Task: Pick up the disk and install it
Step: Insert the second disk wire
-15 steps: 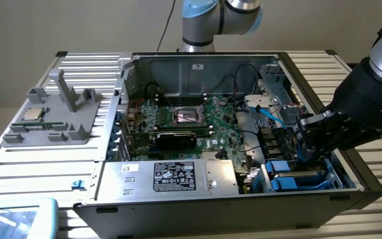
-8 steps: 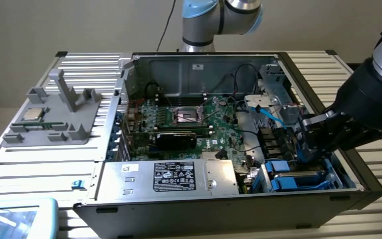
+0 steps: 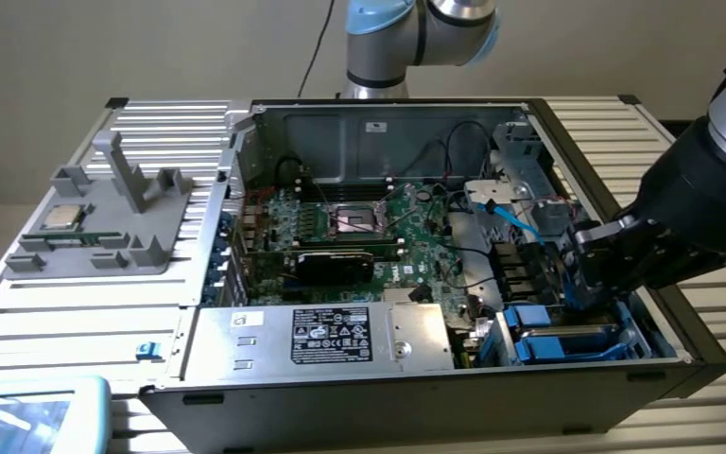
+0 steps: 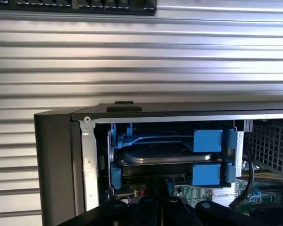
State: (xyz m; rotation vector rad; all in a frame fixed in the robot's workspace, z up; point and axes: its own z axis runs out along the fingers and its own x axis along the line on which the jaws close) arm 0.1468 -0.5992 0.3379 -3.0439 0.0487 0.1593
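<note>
Open black-and-silver desktop computer case is lying on a ribbed metal table against a plain beige wall; the green motherboard is sitting exposed, the large silver box with a black label beside it. Flat silver-grey metal disk is resting in the blue plastic bracket rails of the corner bay; probably dense, rigid and shock-sensitive, best gripped by its rails. Black gripper is hovering just above; fingers are shut.

wall: plain beige | table: ribbed silver metal | light: even
</note>
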